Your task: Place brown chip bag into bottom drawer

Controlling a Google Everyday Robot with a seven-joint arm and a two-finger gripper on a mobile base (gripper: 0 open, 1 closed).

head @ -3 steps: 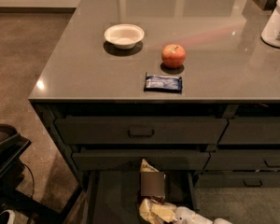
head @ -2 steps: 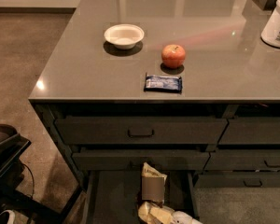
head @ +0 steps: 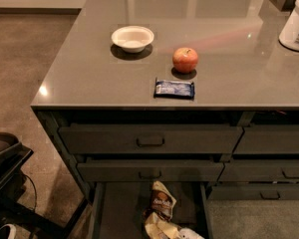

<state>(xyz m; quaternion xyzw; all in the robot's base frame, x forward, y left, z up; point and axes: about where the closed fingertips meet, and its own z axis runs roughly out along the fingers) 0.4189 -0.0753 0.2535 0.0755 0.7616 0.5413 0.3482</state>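
The brown chip bag (head: 162, 206) is crinkled, dark brown with cream edges and white lettering. It rests inside the open bottom drawer (head: 118, 209), leaning near the drawer's middle right. My gripper (head: 188, 233) shows at the bottom edge of the view, as the cream fingers at the bag's lower end and the white part beside them. It touches the bag.
On the grey counter (head: 89, 83) lie a white bowl (head: 132, 38), a red apple (head: 185, 59), a small blue wrapper (head: 174, 88) and a white container (head: 296, 21) at far right. Two closed drawers with black handles (head: 150, 141) sit above. Dark equipment (head: 5, 183) stands at lower left.
The white gripper has drawn down and slightly left, so less of it shows. The bag has moved down with it, deeper into the drawer.
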